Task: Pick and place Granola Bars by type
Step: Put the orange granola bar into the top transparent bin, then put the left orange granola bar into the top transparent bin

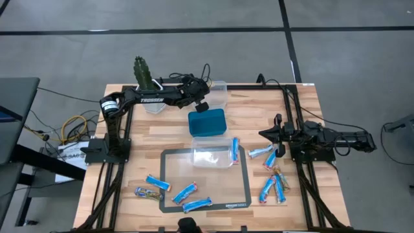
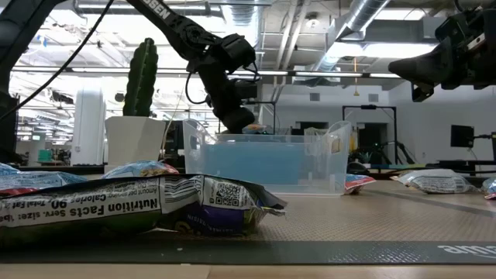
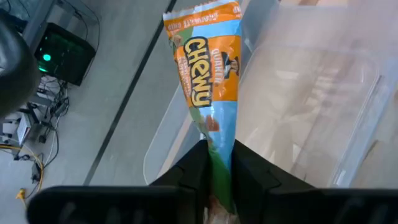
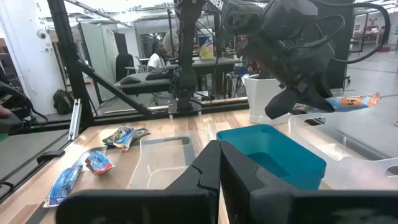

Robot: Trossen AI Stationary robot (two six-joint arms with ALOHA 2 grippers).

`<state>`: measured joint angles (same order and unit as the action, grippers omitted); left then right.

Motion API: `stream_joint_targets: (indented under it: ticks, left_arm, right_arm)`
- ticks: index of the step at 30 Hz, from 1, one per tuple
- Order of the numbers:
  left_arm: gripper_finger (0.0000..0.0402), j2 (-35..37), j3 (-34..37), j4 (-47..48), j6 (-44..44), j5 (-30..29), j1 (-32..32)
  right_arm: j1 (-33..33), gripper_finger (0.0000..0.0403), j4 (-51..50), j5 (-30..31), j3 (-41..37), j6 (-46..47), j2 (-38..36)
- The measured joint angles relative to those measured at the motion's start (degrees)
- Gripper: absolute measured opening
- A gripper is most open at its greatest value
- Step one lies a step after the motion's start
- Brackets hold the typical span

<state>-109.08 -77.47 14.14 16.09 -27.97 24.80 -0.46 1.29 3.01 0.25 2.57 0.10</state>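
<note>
The orange-and-blue granola bar (image 3: 208, 81) is pinched by its tail end in the left claw (image 3: 219, 163), long axis sticking straight out past the fingers, hung above the clear bin (image 1: 218, 94) at the counter's far edge, so dropping looks next. The right claw (image 1: 266, 134), closed on nothing, is parked well off.

Lying flat on a pale wooden worktop (image 1: 129, 162): a dark-rimmed grey mat (image 1: 174, 178) near the front edge. Sitting on the worktop: a teal container (image 1: 207, 122), two clear containers (image 1: 218, 92) (image 1: 210, 157), and a white pot holding a cactus (image 1: 142, 74) at the back. Lying scattered across the front: blue granola bars (image 1: 158, 183), a few resting partly on the mat, others grouped toward the right side (image 1: 266, 189).
</note>
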Motion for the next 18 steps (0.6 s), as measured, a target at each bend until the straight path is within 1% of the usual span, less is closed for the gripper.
stream_joint_targets:
  ticks: [2,6,9,11,15,18]
  left_arm:
    - [0.0082,0.0,0.0,0.0,0.0,-0.1,-0.1]
    - [0.0129,0.0,0.0,0.3,-0.4,-2.7,-0.2]
    - [0.0154,0.0,0.0,1.4,-0.5,-3.0,-0.6]
    - [0.0164,0.1,0.0,2.1,-0.5,-2.9,-1.2]
    - [0.0168,2.6,0.0,8.0,-1.0,-2.8,-2.8]
    - [0.0167,5.7,0.0,13.6,-4.1,-2.4,-4.9]
  right_arm:
    - [0.0,0.0000,0.0,0.0,0.0,0.0,0.0]
    - [0.0,0.0000,0.0,0.0,0.0,0.0,0.0]
    - [0.0,0.0000,0.0,0.0,0.0,0.0,0.0]
    - [0.0,0.0000,0.0,0.0,0.0,0.0,0.0]
    - [0.0,0.0000,0.0,0.0,0.0,0.0,0.0]
    - [0.0,0.0000,0.0,0.0,0.0,0.0,0.0]
